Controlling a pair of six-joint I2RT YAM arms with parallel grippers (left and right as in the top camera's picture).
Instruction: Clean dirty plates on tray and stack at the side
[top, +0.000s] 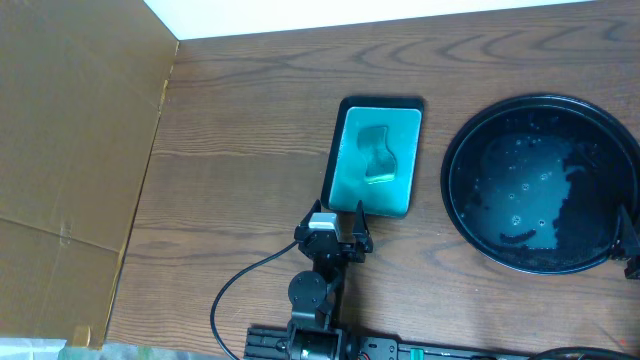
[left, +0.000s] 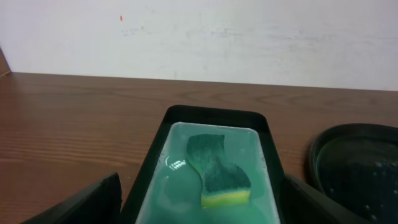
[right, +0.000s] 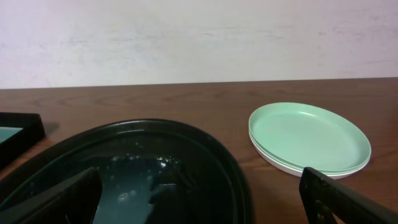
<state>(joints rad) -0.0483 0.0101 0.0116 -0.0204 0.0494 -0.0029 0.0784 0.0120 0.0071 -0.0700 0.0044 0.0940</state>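
Note:
The large round black tray (top: 452, 190) sits at the right, wet with droplets and holding no plates; it also shows in the right wrist view (right: 186, 128) and the left wrist view (left: 318, 155). A stack of round shallow plates (right: 308, 138), pale green-white and smear-free, lies on the table to the tray's right, outside the overhead view. My right gripper (right: 199, 186) is open and empty over the tray's near right edge (top: 630, 240). My left gripper (top: 340, 222) is open and empty at the near end of the teal tray (left: 200, 186).
A rectangular teal tray (top: 345, 115) with a black rim holds greenish water and a green-and-yellow sponge (top: 378, 160), also in the left wrist view (left: 217, 171). A cardboard sheet (top: 70, 150) covers the left side. A white wall stands behind the table.

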